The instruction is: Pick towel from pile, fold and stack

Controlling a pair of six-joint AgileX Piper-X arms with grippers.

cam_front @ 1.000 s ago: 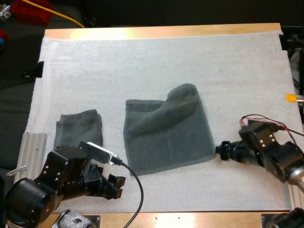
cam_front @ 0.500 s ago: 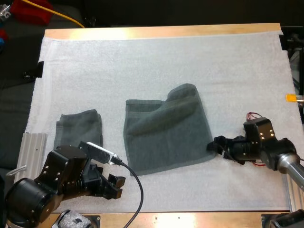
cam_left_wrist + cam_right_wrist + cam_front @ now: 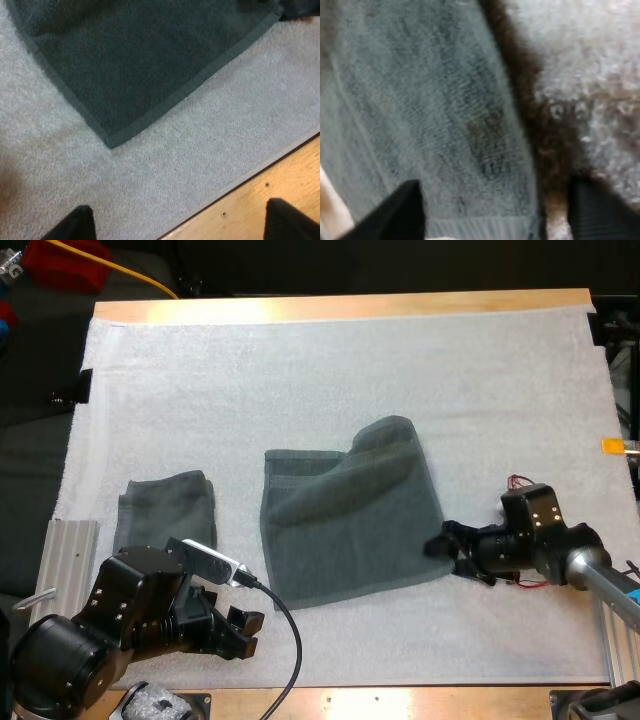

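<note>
Leftward has gone the right hand [image 3: 447,545] over the last second: it has come down towards the white mat [image 3: 300,370] from just beside the spread towel [image 3: 350,515] until it reaches the towel edge nearest it. Nothing else has shifted; both towels and the other arm lie as they did.

Its fingers stand apart and low over the mat, with the hemmed edge just ahead of them and between them, gripping nothing yet. I judge it comes in flat so that one finger can slip under the hem.

The left hand [image 3: 243,632] is likewise spread wide and empty, hovering near the worktop's [image 3: 400,702] front edge. The spread towel's near corner lies just ahead of it, probably the corner it waits to take.

That towel lies between the two hands, mostly flat, with a raised ridge toward its far side. A folded towel [image 3: 165,508] sits just beyond the left hand, likely the start of the stack.
</note>
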